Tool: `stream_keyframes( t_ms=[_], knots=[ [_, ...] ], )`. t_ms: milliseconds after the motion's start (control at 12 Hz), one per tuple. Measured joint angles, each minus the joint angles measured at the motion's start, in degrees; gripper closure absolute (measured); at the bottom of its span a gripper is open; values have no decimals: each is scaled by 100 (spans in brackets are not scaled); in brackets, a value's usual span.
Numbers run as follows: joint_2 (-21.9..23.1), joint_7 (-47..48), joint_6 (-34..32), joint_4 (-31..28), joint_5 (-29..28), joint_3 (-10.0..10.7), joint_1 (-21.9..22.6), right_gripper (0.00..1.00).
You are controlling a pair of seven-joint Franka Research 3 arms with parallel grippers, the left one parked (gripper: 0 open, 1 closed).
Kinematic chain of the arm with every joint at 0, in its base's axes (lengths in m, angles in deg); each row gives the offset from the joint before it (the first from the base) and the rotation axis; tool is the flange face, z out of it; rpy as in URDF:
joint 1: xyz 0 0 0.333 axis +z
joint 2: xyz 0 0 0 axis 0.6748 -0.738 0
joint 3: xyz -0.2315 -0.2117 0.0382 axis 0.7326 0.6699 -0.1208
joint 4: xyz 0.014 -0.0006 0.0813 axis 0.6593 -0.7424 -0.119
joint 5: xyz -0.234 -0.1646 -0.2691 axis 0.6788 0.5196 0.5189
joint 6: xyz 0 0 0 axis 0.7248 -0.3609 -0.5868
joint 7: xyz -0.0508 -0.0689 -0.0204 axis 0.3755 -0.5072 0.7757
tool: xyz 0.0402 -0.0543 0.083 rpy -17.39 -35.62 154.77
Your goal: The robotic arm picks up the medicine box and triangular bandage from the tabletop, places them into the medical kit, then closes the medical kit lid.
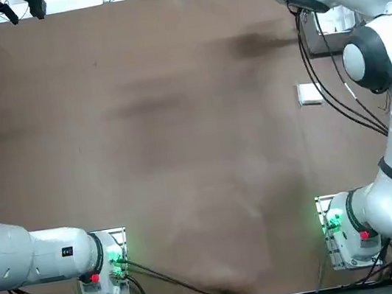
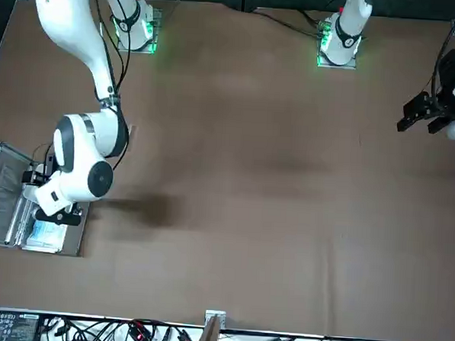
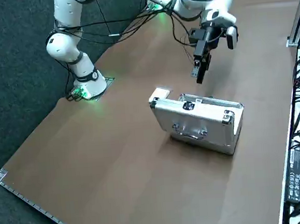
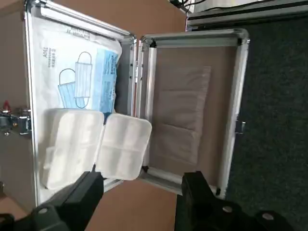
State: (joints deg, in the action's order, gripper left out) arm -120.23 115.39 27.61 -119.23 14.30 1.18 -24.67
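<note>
Right gripper: your fingers (image 4: 195, 185) are spread wide above the kit's near end, with nothing between them.
Medical kit: the aluminium case (image 3: 192, 121) is open on the table, its fabric-lined lid (image 4: 178, 57) folded out beside the base.
Mask packet: it (image 4: 48, 72) lies flat in the base; it looks soft and slick.
White two-lobed item: it (image 4: 122, 147) lies partly in the base, one lobe reaching over the hinge-side rim. This may be the triangular bandage, though it looks like a light, hinged plastic shell. If you reseat it, pinch one lobe's edges gently; a hard squeeze could flex it or make it slip.
Small white box: the likely medicine box (image 1: 309, 94) sits on the tabletop, just beside the case. Expect it light and fairly stiff; take it squarely across two opposite sides.
Next: you probably need to tuck in the overhanging lobe and load the box before closing, or the lid could catch.
</note>
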Motion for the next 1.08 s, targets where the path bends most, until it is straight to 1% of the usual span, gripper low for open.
stream_keyframes(
  t_ms=[83, 250, 500, 667, 750, 833, 1083],
  knots=[
    [160, -140, -12, 6, -122, 0, -16, 0],
    [221, -237, -23, 1, -453, -1, -21, 0],
    [245, -293, -28, -61, -1165, -29, -1, 0],
    [281, -305, -36, -150, -1779, -59, 55, 4],
    [319, -305, -46, -228, -2073, -69, 99, 7],
    [366, -305, -47, -346, -2323, -76, 142, 7],
    [437, -179, -41, -789, -2754, -91, 331, 11]
  ],
)
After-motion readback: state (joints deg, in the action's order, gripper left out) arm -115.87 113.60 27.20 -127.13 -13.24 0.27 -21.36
